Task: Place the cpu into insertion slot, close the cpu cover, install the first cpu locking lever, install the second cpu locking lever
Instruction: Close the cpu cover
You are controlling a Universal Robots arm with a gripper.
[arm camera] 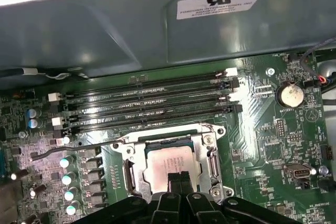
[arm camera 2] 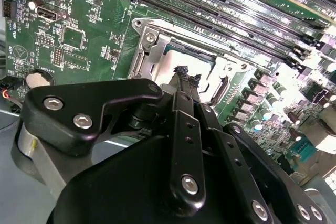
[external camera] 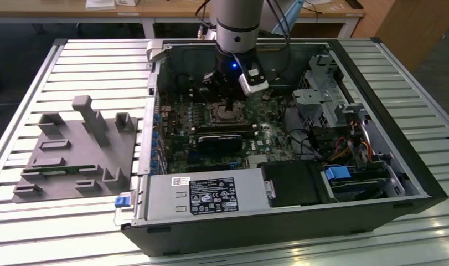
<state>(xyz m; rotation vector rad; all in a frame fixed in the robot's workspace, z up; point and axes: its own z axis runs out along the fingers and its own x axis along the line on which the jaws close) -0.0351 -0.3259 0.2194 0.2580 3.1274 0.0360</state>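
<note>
The arm is seen in the exterior view reaching straight down from above into the open computer case (external camera: pixel 401 183), with the wrist held upright over the motherboard (external camera: pixel 181 138). The gripper (arm camera: pixel 179 178) is pointed down at the socket area, and its 2 fingertips are pressed together with nothing clamped between them.

The cpu (arm camera: pixel 169 162) is seated in the insertion slot (arm camera: pixel 127 174), its dull metal top facing up. The cpu cover (arm camera: pixel 164 139) appears to be laid flat around it, so that the chip is shown through the cover's window. The closed fingertips are placed directly over the chip's near edge; whether they touch it cannot be told. A thin metal lever (arm camera: pixel 79 148) is seen stretching away from 1 corner of the socket. 4 long memory slots (arm camera: pixel 152 103) are lined up just beside the socket.

In both wrist views the near part of the cpu and cover is hidden behind the gripper's black linkage. In the exterior view the socket is only partly covered by the closed fingertips.
</note>
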